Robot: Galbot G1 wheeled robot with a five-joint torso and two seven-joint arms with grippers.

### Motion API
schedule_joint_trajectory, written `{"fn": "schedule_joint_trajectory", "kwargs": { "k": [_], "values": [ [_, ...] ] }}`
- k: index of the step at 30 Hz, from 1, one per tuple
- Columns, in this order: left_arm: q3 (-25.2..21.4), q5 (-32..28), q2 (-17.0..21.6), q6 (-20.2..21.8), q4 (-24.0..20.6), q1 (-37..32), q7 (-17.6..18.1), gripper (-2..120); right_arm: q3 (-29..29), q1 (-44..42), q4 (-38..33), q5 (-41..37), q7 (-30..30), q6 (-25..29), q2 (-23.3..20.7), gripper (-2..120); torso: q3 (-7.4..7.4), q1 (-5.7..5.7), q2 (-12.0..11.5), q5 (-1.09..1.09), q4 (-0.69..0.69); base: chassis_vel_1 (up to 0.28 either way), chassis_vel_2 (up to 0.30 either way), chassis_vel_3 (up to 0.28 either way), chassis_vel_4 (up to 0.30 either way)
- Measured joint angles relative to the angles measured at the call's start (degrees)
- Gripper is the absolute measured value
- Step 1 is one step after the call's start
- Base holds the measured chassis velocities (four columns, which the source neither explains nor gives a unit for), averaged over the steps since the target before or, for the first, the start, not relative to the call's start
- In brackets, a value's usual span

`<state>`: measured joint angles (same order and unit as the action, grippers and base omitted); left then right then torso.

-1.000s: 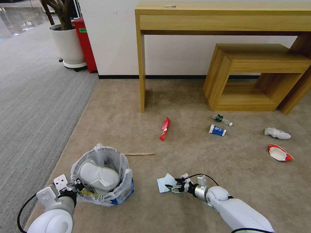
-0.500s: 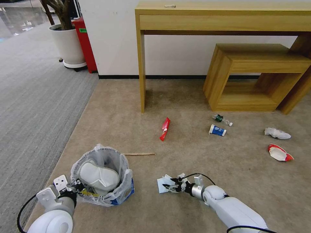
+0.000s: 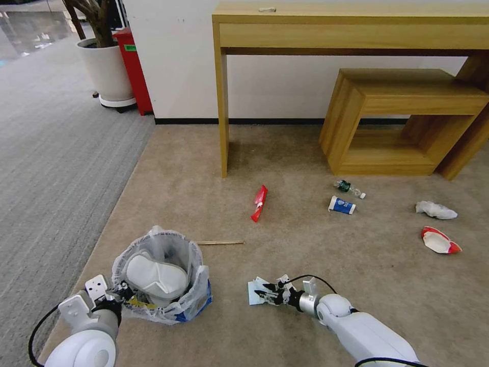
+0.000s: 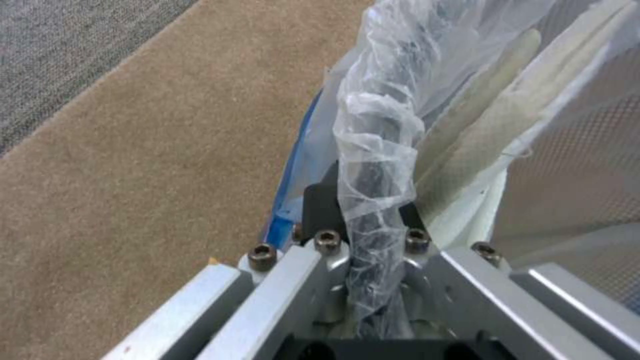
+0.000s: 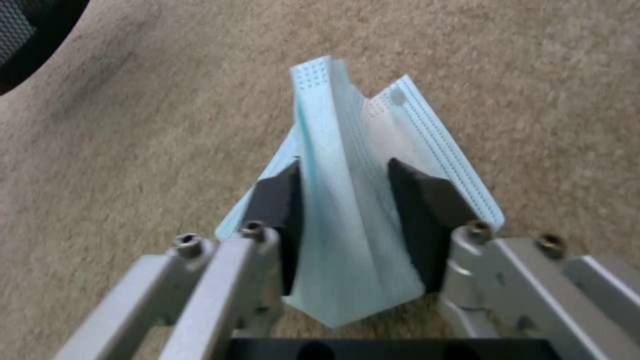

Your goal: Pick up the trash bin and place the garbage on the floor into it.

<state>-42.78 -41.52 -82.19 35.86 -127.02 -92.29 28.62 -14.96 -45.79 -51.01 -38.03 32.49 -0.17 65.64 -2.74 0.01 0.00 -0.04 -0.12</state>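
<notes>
Lengthwise between pincer (image 5: 343, 185) pads: mask (image 5: 353, 235).

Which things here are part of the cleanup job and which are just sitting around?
Job: trash bin, its rim clamped by the left gripper; slipper inside it; face mask between the right gripper fingers; wooden stick, red wrapper, blue-white cup, tiny bottle, tissue, paper cup.

Bystanders: wooden desk, wooden stool, potted plant.

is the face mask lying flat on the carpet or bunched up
Bunched up: the face mask is pinched into a raised fold between the right gripper's fingers on the floor.
</notes>
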Motion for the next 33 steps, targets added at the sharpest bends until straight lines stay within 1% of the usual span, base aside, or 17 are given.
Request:
{"fn": "schedule_joint_trajectory", "kwargs": {
  "k": [1, 2, 5, 6, 8, 9, 20, 23, 25, 28, 33],
  "values": [
    [0.06, 0.06, -0.03, -0.05, 0.0, -0.02, 0.0, 0, 0.04, -0.08, 0.07, 0.15, 0.04, 0.18, 0.0, 26, 0.0, 0.0, 0.0, 0.0, 0.0, 0.0, 0.0, 0.0, 0.0],
    [0.06, 0.06, -0.03, -0.05, 0.0, -0.02, 0.0, 0, 0.04, -0.08, 0.07, 0.15, 0.04, 0.18, 0.0, 26, 0.0, 0.0, 0.0, 0.0, 0.0, 0.0, 0.0, 0.0, 0.0],
    [0.22, 0.22, -0.11, -0.2, 0.04, 0.01, 0.0, 0, 0.24, -0.24, 0.19, 0.47, 0.14, 0.64, -0.19, 10, 0.0, 0.0, 0.0, 0.0, 0.0, 0.0, 0.0, 0.0, 0.0],
    [0.22, 0.22, -0.11, -0.2, 0.04, 0.01, 0.0, 0, 0.24, -0.24, 0.19, 0.47, 0.14, 0.64, -0.19, 10, 0.0, 0.0, 0.0, 0.0, 0.0, 0.0, 0.0, 0.0, 0.0],
    [0.44, 0.36, -0.18, -0.26, 0.1, 0.04, 0.0, 0, 0.37, -0.33, 0.34, 0.68, 0.32, 0.91, -0.36, 2, 0.0, 0.0, 0.0, 0.0, 0.0, 0.0, 0.0, 0.0, 0.0],
    [0.59, 0.46, -0.23, -0.32, 0.17, 0.08, -0.01, 0, 0.44, -0.42, 0.41, 0.77, 0.4, 1.15, -0.43, 0, 0.0, 0.0, 0.0, 0.0, 0.0, 0.0, 0.0, 0.0, 0.0],
    [1.33, 1.03, -0.37, -0.4, 1.13, 0.51, -0.16, 0, 1.37, -1.56, -0.46, 0.92, 0.9, 2.22, -1.57, 0, 0.0, 0.0, 0.0, 0.0, 0.0, 0.0, 0.0, 0.0, 0.0],
    [1.59, 1.05, -0.08, -0.37, 1.58, 0.51, -0.18, 0, 2.71, -2.72, -2.25, 0.58, 1.25, 2.85, -3.39, 0, 0.0, 0.0, 0.0, 0.01, 0.0, 0.0, 0.0, 0.0, 0.0],
    [1.64, 1.05, -0.04, -0.36, 1.68, 0.51, -0.18, 0, 2.98, -2.89, -2.6, 0.49, 1.36, 2.97, -3.72, 0, 0.01, 0.0, 0.0, 0.01, 0.0, 0.0, 0.0, 0.0, 0.0],
    [2.5, 1.12, 0.41, -0.19, 2.69, 0.44, -0.2, 0, 5.47, -4.26, -6.2, -0.79, 2.21, 4.3, -6.68, 0, 0.01, 0.0, 0.0, 0.01, 0.0, 0.0, 0.0, 0.0, 0.0],
    [3.04, 1.13, 0.9, -0.01, 3.08, 0.37, -0.37, 0, 8.17, -5.29, -9.56, -1.38, 3.94, 5.88, -8.82, 0, 0.0, 0.0, 0.0, 0.0, -0.01, 0.0, 0.0, 0.0, 0.0]
  ]
}}
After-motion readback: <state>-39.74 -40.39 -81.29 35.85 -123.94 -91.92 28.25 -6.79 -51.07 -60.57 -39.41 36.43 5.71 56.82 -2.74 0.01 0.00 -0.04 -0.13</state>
